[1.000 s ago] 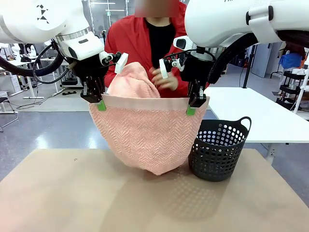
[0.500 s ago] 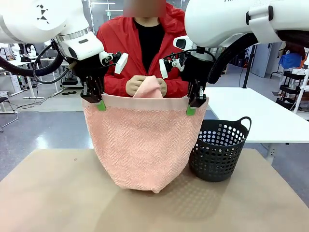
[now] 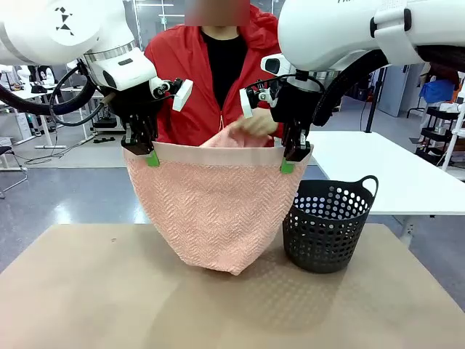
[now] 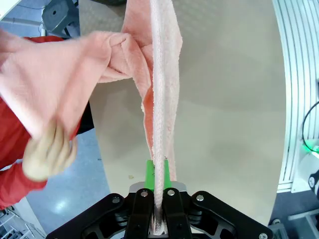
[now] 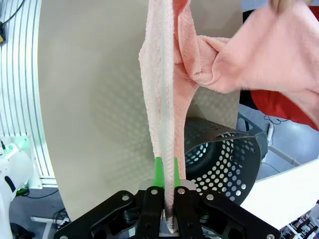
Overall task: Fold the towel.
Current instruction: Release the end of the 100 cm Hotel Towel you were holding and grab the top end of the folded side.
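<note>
Towel held up mid-frame above the worktop.
Left gripper and right gripper each clamp one top corner; the person's hand lifts the far end. A strong pull there may drag a corner free.

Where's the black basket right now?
In the front view, the black basket stands on the right side of the table, just beside the hanging towel and below the right hand.
</note>
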